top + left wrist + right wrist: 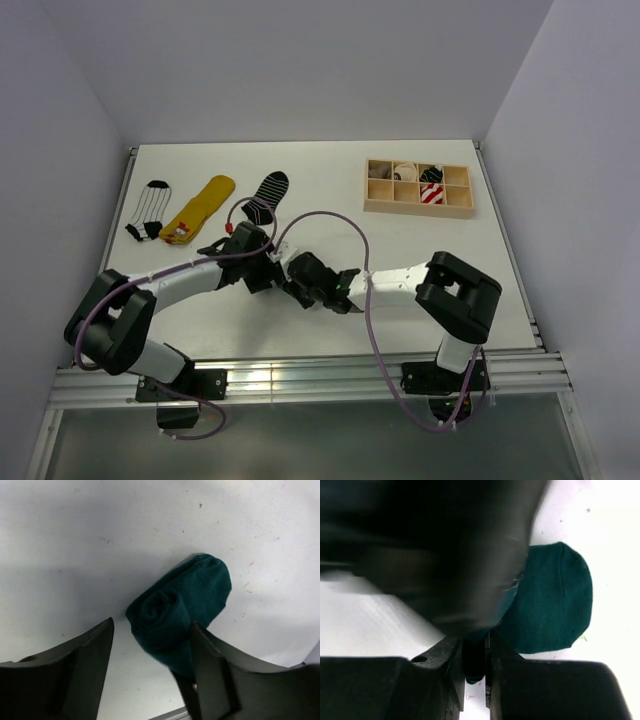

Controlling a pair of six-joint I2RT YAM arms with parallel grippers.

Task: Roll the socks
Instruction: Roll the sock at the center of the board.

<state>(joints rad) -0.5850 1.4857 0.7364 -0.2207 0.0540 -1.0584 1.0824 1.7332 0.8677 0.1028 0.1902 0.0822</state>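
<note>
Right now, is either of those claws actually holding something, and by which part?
The right gripper pinches the dark green sock by a fold at its edge. The left gripper stands open around the rolled part.

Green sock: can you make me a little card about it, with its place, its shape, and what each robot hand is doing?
sock: dark green sock, on the white table
shape: rolled up at one end, other end flat
left gripper: open, one finger on each side of the roll
right gripper: shut on an edge of the sock
wooden box: far right of the table, rolled socks inside
</note>
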